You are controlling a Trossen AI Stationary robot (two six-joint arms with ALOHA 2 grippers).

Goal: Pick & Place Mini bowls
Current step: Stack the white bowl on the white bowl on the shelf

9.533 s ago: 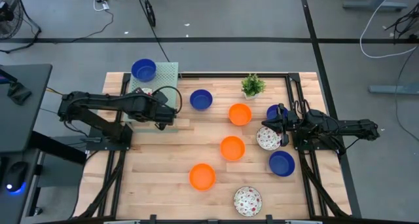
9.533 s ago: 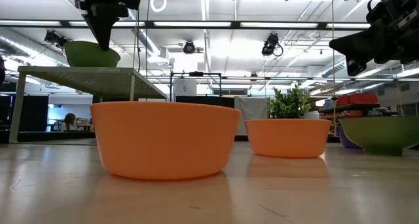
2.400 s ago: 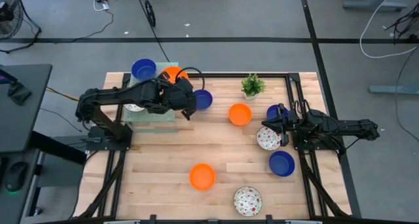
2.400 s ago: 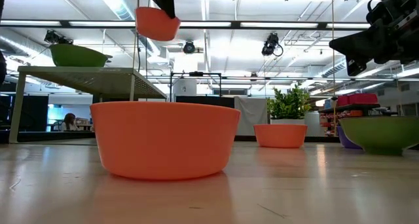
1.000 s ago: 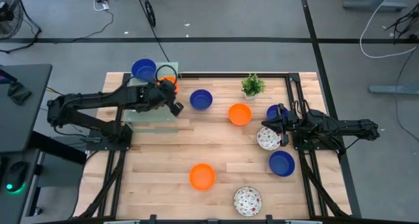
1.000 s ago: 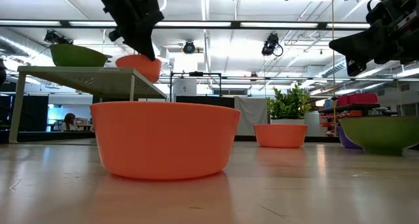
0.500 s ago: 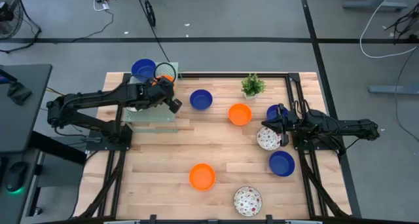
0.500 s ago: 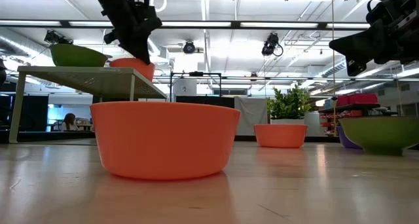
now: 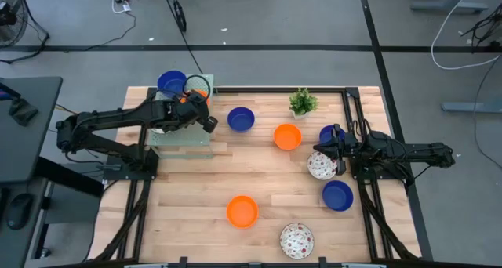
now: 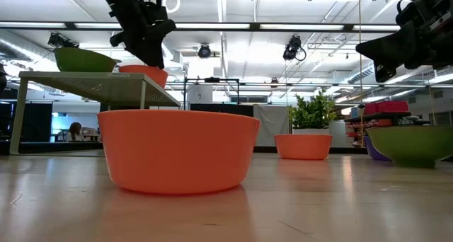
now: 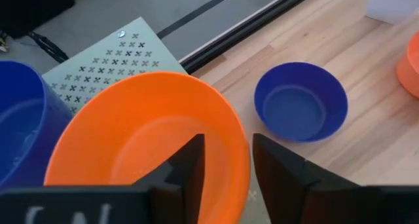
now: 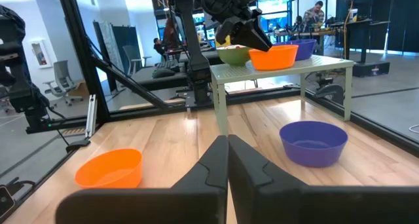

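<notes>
Orange bowl (image 11: 147, 142) now sits on the perforated rack (image 9: 182, 127) beside the blue bowl (image 9: 172, 83); a second ago I was lowering it there. My left gripper (image 11: 226, 162) has its jaws spread, one inside the rim, one outside, no longer pinching. My arm hides most of that bowl from above. My right gripper (image 12: 228, 160) waits at the desk (image 9: 259, 182) edge, jaws pressed together, over a speckled bowl (image 9: 321, 165).
</notes>
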